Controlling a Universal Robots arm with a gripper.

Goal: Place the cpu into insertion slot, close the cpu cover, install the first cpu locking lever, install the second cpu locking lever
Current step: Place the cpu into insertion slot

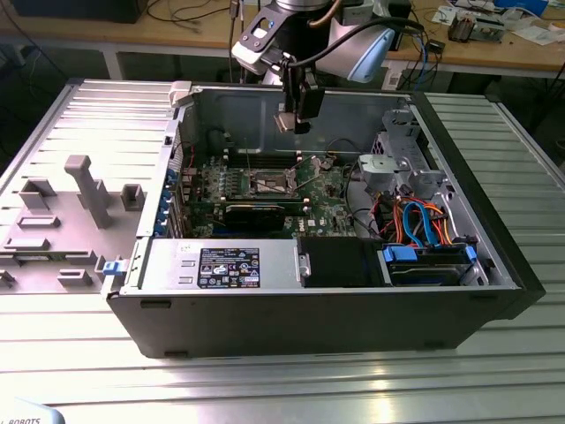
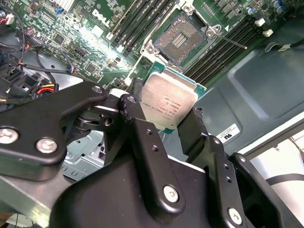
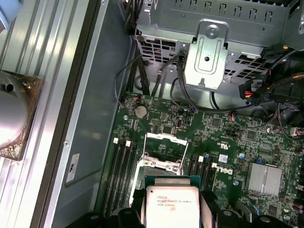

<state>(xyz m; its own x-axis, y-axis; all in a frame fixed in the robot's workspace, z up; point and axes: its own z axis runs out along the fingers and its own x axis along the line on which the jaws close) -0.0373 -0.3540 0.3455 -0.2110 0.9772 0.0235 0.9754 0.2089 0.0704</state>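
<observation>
1. The claw hangs inside an open computer case, which lies on its side on a ribbed metal table.
2. The claw is clenched on the cpu. Two black fingers press on opposite edges of the chip, and its silvery top faces both wrist cameras (there is small print on it).
3. The cpu is held in the air above the green motherboard, apart from the insertion slot. The slot lies just below and ahead of the claw, with its dark centre exposed.
4. The cpu cover appears tipped up at the slot's edge farthest from the claw. A thin metal rod juts out beside the slot.
5. Long black memory slots run along both sides of the slot, close under the claw.
6. Inside the case, well away from the claw towards the exterior view's right, are a silver drive cage and orange and blue cables.
7. Below the claw, nearer the case's front wall, are a long black card and a boxed power supply.
8. Outside the case, at the exterior view's left, lies a grey moulded panel.
</observation>
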